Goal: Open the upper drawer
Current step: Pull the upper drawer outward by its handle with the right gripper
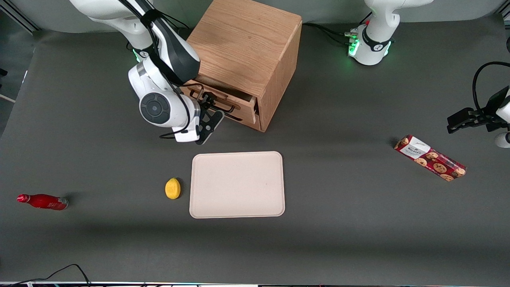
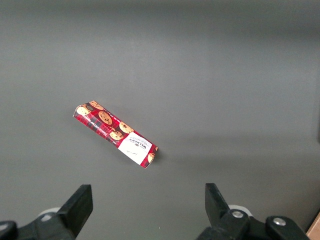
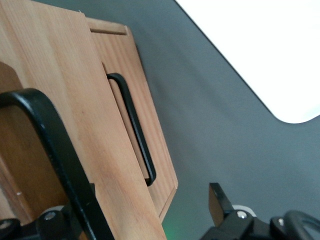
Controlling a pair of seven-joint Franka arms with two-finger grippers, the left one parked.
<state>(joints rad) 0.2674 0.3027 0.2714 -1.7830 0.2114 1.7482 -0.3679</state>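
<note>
The wooden cabinet (image 1: 247, 44) stands at the back of the table, its front facing the working arm's end. The upper drawer (image 1: 233, 97) stands out a little from the cabinet, proud of the lower drawer (image 3: 150, 130). My gripper (image 1: 210, 113) is at the front of the upper drawer, open. In the right wrist view the gripper (image 3: 145, 207) straddles the edge of the upper drawer's front panel (image 3: 95, 130). The upper drawer's dark bar handle (image 3: 55, 145) runs close along one finger, and the other finger (image 3: 220, 200) hangs free over the table. The lower drawer's handle (image 3: 134, 127) is untouched.
A beige tray (image 1: 237, 184) lies nearer the front camera than the cabinet, with a lemon (image 1: 172, 188) beside it. A red bottle (image 1: 43, 201) lies toward the working arm's end of the table. A red cookie box (image 1: 430, 158) lies toward the parked arm's end.
</note>
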